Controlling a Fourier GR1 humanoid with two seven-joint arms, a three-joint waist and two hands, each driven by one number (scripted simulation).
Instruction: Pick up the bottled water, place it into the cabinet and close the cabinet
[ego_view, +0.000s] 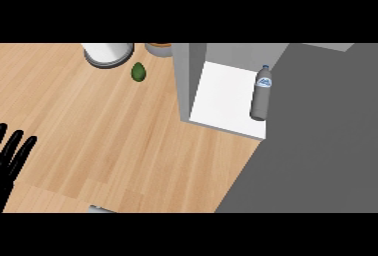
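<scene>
The water bottle (262, 92), clear with a blue cap and a white-and-blue label, stands on the white floor (221, 100) of the grey cabinet (184, 70) at the upper right, near the floor's right edge. A wide grey panel (317, 145), seemingly the cabinet's door, fills the right side of the view and meets the white floor beside the bottle. My left hand (11, 155) rests at the left edge with straight fingers pointing up, open and holding nothing, far from the bottle. My right hand does not show.
On the wooden counter (125, 140) at the back stand a white round container on a dark base (108, 52) and a brown-rimmed pot (159, 48). A small green fruit (138, 71) lies between them. A small grey object (100, 209) peeks in at the lower edge.
</scene>
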